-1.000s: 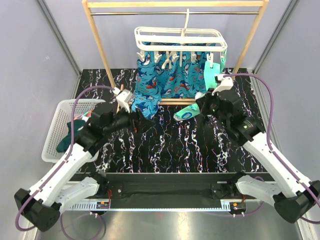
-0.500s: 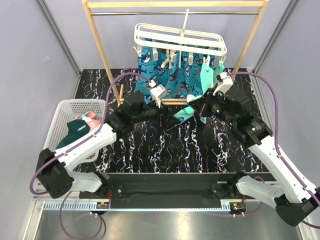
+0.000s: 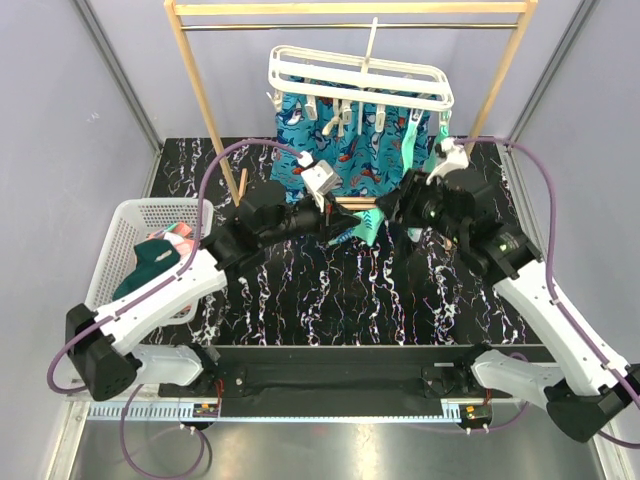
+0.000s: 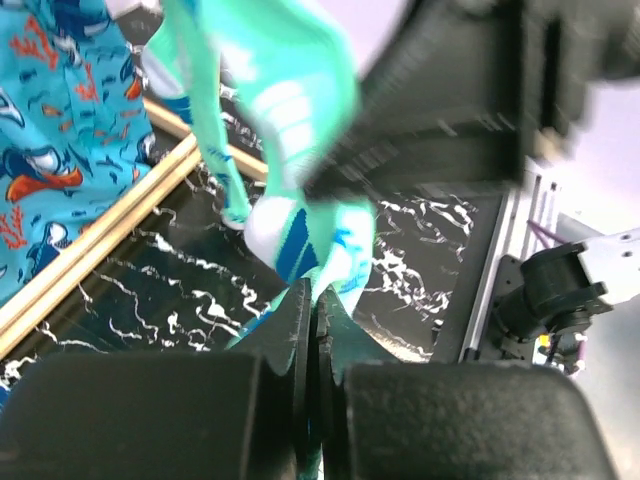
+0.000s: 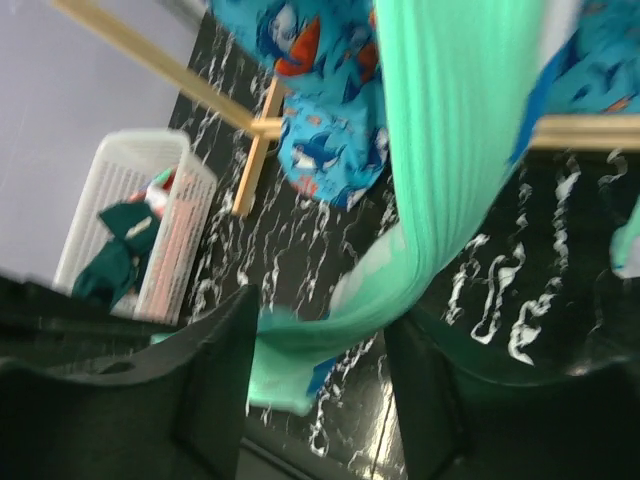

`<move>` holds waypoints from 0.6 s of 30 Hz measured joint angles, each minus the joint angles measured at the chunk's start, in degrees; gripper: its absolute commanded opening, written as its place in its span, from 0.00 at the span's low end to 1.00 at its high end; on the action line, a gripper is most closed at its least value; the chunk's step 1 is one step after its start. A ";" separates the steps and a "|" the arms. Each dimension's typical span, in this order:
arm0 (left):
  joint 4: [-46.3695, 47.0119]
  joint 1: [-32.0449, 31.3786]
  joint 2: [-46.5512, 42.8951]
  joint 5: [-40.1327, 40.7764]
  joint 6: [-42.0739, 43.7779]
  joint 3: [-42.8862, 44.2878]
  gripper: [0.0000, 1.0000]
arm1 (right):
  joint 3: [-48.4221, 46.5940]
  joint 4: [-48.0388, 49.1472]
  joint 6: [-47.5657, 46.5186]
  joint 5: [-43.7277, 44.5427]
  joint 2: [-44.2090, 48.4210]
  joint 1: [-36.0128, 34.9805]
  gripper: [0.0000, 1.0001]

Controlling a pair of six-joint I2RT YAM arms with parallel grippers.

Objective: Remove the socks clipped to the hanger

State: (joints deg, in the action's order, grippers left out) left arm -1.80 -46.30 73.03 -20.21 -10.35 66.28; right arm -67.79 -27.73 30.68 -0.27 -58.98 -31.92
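— Surface and room?
— I am viewing a black tabletop with white marbling, with pale grey-lilac wall panels closing it in at the left, back and right. A tall wooden rail stand is standing at the back. A white plastic mesh basket is sitting at the left edge, holding a dark teal sock and a coral-pink patterned sock.

— Task items?
— The white plastic clip-frame hanger is hanging tilted from the stand's rail, with bright blue shark-print socks dangling below it. A mint-green sock with white marks is trailing from the hanger's right end down toward the table.

— Pincers?
— The left gripper is pinching that sock's lower end, its fingers pressed together on the fabric. The right gripper is standing spread, with the sock passing through the gap.

— Hard to read?
— The right wrist view is blurring. The left wrist view is cutting off the hanger. I cannot count the blue socks, nor tell whether a peg is gripping the mint one.
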 measured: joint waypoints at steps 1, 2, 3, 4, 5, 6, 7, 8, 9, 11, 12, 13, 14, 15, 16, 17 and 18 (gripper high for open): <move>-0.04 -0.39 -0.81 0.68 0.00 -0.11 0.00 | -3.76 -2.43 -0.61 2.21 -1.18 0.00 0.65; 0.00 -0.81 -1.44 1.31 0.04 -0.11 0.00 | -5.73 -3.04 -0.87 3.39 -2.47 0.00 0.66; -0.02 -1.16 -1.92 2.05 0.24 -0.11 0.00 | -8.33 -4.50 -1.29 4.92 -3.45 0.00 0.68; -0.07 -1.44 -2.25 2.78 0.46 -0.11 0.00 | -11.39 -5.53 -1.55 6.93 -4.59 0.00 0.71; -0.07 -1.73 -2.56 3.76 0.74 -0.11 0.00 | -14.75 -6.45 -1.95 9.42 -5.86 0.00 0.72; -0.15 -1.88 -2.82 4.63 1.01 -0.11 0.00 | -16.85 -6.91 -2.25 10.99 -6.60 0.00 0.73; -0.24 -2.03 -3.06 5.42 1.25 -0.13 0.00 | -19.65 -8.35 -2.64 13.11 -7.80 0.00 0.75; -0.31 -2.12 -3.30 6.05 1.40 -0.20 0.00 | -22.25 -9.16 -3.10 14.99 -9.18 0.00 0.75; -0.31 -2.16 -3.72 6.82 1.55 -0.33 0.00 | -24.96 -10.14 -3.61 16.81 -10.69 0.00 0.76; -0.66 -2.32 -4.44 7.98 1.81 -0.35 0.00 | -30.14 -11.89 -4.79 20.28 -14.38 0.00 0.76; -0.66 -2.49 -4.85 8.74 2.08 -0.48 0.00 | -32.59 -12.72 -5.33 21.75 -16.31 0.00 0.76; -0.66 -2.82 -5.25 9.55 2.43 -0.70 0.00 | -34.49 -13.20 -5.84 22.80 -17.97 0.00 0.76; -0.70 -3.30 -5.60 10.49 2.80 -0.94 0.00 | -36.44 -13.75 -6.54 24.04 -19.82 0.00 0.76; -0.74 -3.82 -5.79 11.26 3.21 -1.16 0.00 | -38.38 -14.49 -7.26 25.33 -21.68 0.00 0.76; -1.07 -4.33 -5.81 11.74 3.52 -1.22 0.00 | -39.69 -15.02 -7.89 26.40 -22.95 0.00 0.76; -1.38 -5.14 -5.79 12.46 3.98 -1.29 0.00 | -41.03 -15.45 -8.72 27.63 -24.41 0.00 0.75; -1.77 -5.95 -5.75 13.05 4.42 -1.36 0.00 | -42.10 -15.52 -9.66 28.79 -25.64 0.00 0.75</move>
State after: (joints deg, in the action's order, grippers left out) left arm -3.57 -52.25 67.29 -7.16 -5.93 64.93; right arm -109.89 -43.24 21.02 28.51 -84.62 -31.92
